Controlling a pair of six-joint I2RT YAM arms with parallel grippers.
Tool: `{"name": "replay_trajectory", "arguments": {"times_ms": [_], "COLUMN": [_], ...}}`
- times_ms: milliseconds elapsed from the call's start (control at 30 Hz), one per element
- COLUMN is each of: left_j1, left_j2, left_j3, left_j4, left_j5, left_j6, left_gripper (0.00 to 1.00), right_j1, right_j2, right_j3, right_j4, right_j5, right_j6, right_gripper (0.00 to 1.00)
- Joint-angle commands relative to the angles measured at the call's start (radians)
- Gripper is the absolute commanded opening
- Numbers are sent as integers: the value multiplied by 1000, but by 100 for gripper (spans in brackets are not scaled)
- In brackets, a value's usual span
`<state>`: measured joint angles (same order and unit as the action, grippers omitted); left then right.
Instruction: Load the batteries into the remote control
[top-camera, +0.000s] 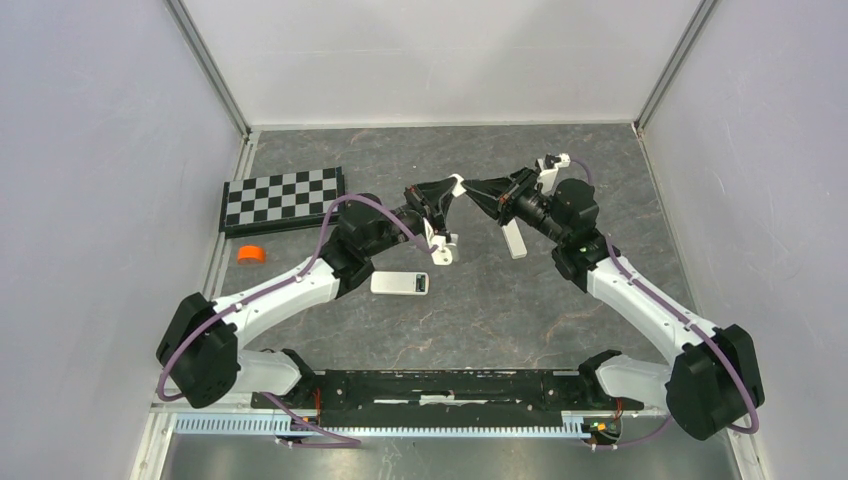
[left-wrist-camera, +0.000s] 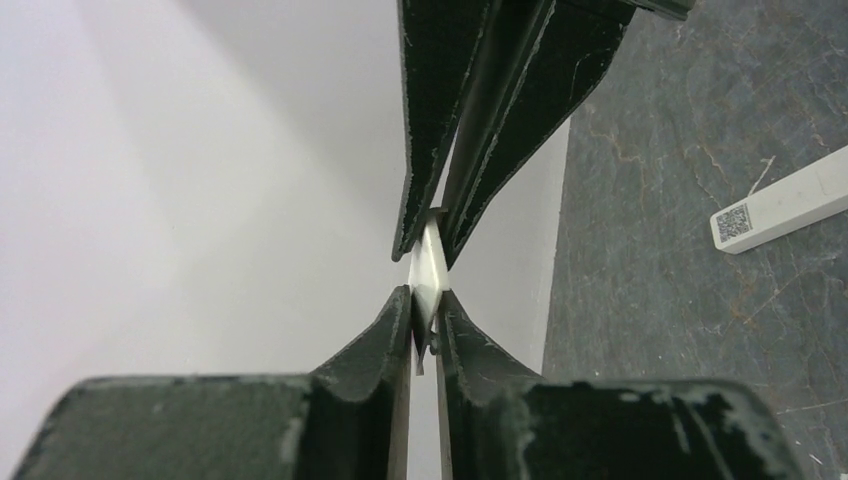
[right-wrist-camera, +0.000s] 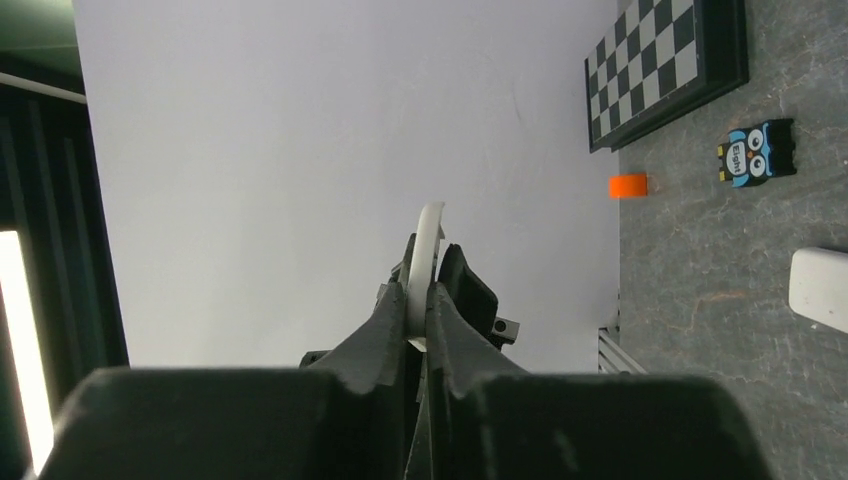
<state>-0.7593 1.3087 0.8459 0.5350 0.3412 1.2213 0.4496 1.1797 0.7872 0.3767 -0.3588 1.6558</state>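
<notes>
Reach inward from the lower left and lower right of the top view, elbows bent, meeting nose to nose just above centre. Pinch one thin white piece (left-wrist-camera: 428, 268) from opposite ends with the left gripper (top-camera: 453, 189) and the right gripper (top-camera: 471, 187), jaws closed tight on it.

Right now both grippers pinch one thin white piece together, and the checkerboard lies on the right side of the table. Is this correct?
Not fully. The checkerboard lies on the left side of the table, as the top external view shows. The rest is right: the left gripper and the right gripper both pinch the thin white piece.
</notes>
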Motion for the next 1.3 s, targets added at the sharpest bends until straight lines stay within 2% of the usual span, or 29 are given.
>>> {"name": "replay_trajectory", "arguments": {"times_ms": [0,33,100,200,233,267,300,433,567,667,700,767,833,933,1000,1067,1167,1267], "left_j1": [-12,-15,-18,-18,-18,-18,-18,-16,-17,-12,-4,20,65,127,137,140,141,141], "left_j2": [-17,-14,-14,-22,-26,-33,-43,-102,-182,-221,-226,-219,-194,-137,-90,-45,4,30], "left_j3": [5,-3,-5,24,33,46,53,72,97,95,86,86,90,55,43,55,60,68], "left_j4": [70,108,126,59,30,-14,-46,-71,-186,-269,-279,-325,-321,-127,15,73,175,187], "left_j5": [9,-4,-27,-75,-84,-87,-95,-217,-317,-445,-445,-401,-288,-72,-2,45,84,89], "left_j6": [-24,-47,-111,-254,-315,-359,-425,-812,-1157,-1515,-1625,-1829,-2032,-2286,-2431,-2508,-2590,-2611], "left_gripper": [25,31,47,70,82,98,100,100,100,100,100,100,100,100,99,90,71,53], "right_j1": [1,1,2,2,1,1,1,1,-2,-3,-4,-3,-4,-4,-4,-3,-4,-3], "right_j2": [6,5,6,7,6,4,3,-5,-13,-32,-36,-32,-22,-23,-29,-28,-22,-22], "right_j3": [-3,-7,-17,-31,-34,-35,-37,-48,-67,-90,-99,-113,-111,-106,-112,-120,-120,-125], "right_j4": [135,148,185,239,248,251,254,247,266,288,308,380,438,453,440,451,450,448], "right_j5": [-15,-15,-14,-7,-4,0,7,22,44,99,111,115,101,83,80,70,50,45], "right_j6": [26,29,32,32,28,23,14,-23,-66,-120,-126,-127,-124,-130,-133,-130,-129,-128], "right_gripper": [6,0,0,0,0,0,0,0,0,0,0,0,0,0,0,0,0,0]}}
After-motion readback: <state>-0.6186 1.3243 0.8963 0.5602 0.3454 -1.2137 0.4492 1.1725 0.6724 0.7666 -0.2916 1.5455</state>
